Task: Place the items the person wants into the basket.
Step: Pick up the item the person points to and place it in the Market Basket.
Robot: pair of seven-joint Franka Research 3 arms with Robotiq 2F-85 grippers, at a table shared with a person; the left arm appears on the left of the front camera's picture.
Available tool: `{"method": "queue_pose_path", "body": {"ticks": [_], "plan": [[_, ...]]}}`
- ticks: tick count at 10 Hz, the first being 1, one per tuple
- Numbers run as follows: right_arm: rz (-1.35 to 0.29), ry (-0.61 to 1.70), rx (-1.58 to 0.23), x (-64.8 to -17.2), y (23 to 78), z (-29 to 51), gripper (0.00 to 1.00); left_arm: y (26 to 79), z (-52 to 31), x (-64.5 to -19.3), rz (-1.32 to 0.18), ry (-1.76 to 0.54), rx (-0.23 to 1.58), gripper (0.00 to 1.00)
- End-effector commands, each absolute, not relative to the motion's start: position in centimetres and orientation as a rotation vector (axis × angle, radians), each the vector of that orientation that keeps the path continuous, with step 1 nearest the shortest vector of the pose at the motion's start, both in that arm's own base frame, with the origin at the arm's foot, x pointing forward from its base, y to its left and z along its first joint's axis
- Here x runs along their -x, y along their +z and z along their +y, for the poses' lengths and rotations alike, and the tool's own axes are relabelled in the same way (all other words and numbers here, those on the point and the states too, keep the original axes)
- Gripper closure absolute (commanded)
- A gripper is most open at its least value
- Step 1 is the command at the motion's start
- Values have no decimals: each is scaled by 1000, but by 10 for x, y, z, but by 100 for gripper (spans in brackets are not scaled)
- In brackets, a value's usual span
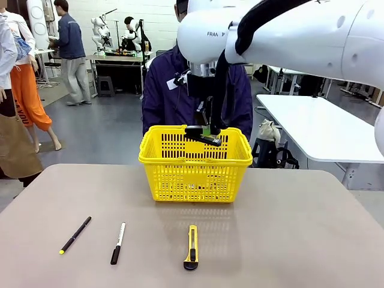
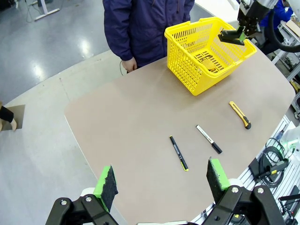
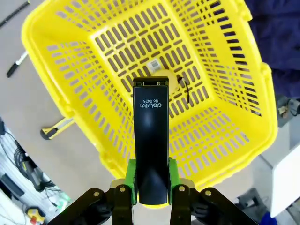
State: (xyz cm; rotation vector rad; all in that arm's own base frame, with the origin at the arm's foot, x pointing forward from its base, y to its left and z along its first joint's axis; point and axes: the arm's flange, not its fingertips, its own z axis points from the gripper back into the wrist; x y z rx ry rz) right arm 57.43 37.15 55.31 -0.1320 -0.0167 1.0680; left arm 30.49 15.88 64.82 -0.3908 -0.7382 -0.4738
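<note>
A black stapler (image 3: pixel 150 136) sits clamped between the green pads of my right gripper (image 3: pixel 151 185), hanging over the open yellow basket (image 3: pixel 220 140). From the front the stapler (image 1: pixel 203 137) is just below the basket's far rim (image 1: pixel 195 163), under my right gripper (image 1: pixel 207 126). A round yellow tape measure (image 3: pixel 172 83) lies on the basket floor, partly behind the stapler. The yellow-and-black utility knife (image 1: pixel 191 246) lies on the table in front of the basket. My left gripper (image 2: pixel 161 182) is open, high above the table's near corner. The person (image 1: pixel 165 90) stands behind the basket.
A black pen with a yellow tip (image 1: pixel 75 234) and a white-and-black marker (image 1: pixel 118 242) lie at the front left of the table (image 1: pixel 312 228). A white table (image 1: pixel 318 126) stands off to the right.
</note>
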Motion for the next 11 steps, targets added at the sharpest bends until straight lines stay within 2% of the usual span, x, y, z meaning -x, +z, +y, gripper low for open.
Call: {"method": "queue_pose_path", "body": {"ticks": [1, 11], "plan": [[-3, 1101, 162, -593, 544, 371, 69, 647, 161, -304, -748, -488, 398, 0], [114, 1131, 143, -623, 472, 353, 69, 647, 161, -304, -748, -488, 398, 0]]}}
